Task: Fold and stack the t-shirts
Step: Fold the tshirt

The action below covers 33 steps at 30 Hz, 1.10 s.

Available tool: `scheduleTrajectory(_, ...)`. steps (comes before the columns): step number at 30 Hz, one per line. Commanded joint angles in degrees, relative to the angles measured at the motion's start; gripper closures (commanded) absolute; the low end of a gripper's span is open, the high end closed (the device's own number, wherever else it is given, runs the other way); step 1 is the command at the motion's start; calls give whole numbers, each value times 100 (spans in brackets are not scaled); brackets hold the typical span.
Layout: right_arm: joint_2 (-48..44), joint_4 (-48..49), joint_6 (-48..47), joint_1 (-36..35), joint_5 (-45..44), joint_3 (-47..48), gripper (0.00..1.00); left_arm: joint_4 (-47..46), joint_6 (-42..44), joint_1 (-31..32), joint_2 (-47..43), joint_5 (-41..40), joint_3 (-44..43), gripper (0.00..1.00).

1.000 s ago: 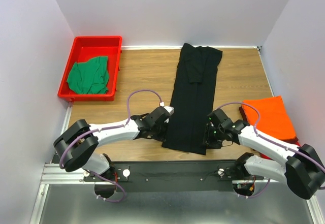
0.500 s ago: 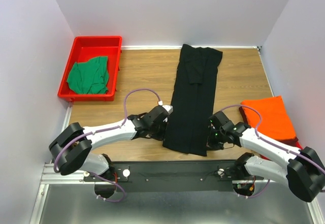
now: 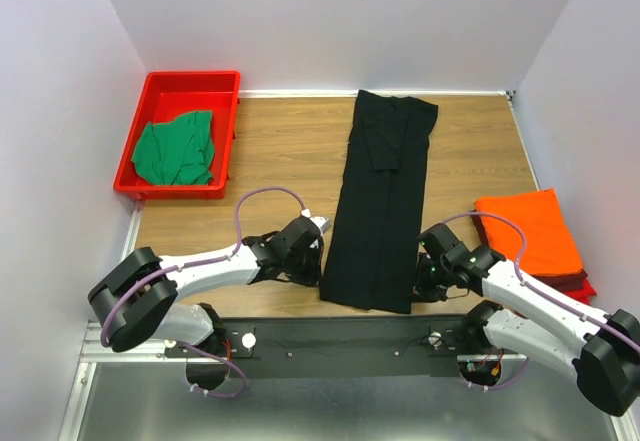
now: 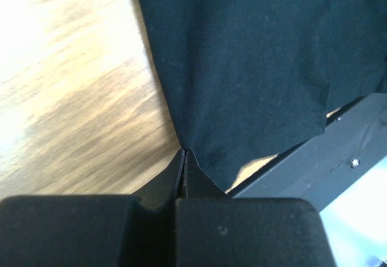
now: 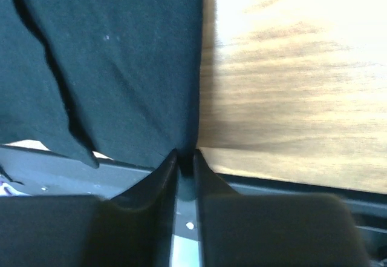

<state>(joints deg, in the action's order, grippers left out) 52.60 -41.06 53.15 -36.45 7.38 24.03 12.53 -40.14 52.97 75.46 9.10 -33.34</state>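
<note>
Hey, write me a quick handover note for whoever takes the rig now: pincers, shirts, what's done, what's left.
Left pincer: shut on the black t-shirt, left edge, near end.
Right pincer: shut on its right edge.
Black shirt: long narrow strip, centre.
Orange t-shirt: folded, at right.
Green t-shirt: crumpled in the red tray.
Done: orange folded, black narrowed.
Left: fold black crosswise, fold green, stack all.

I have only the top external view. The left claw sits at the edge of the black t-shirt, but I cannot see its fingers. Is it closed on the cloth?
Observer: Yes. The left wrist view shows the left claw shut, with the edge of the black t-shirt pinched between its tips.
Operator: And the right side?
Observer: The right wrist view shows the right claw pinching the opposite long edge, close to the hem.
</note>
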Motion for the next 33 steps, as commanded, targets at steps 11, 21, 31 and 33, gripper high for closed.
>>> scheduleTrajectory(11,-452,-535,345,-56,220,-100,52,170,-178,3,-304,136,-6,61)
scheduleTrajectory(21,-365,-324,390,-56,422,-329,55,56,-284,3,-199,364,161,65)
scheduleTrajectory(31,-268,133,539,-56,590,-636,60,-304,-389,161,126,610,337,71)
scheduleTrajectory(33,-285,177,565,-56,598,-680,60,-366,-424,205,197,610,355,71)
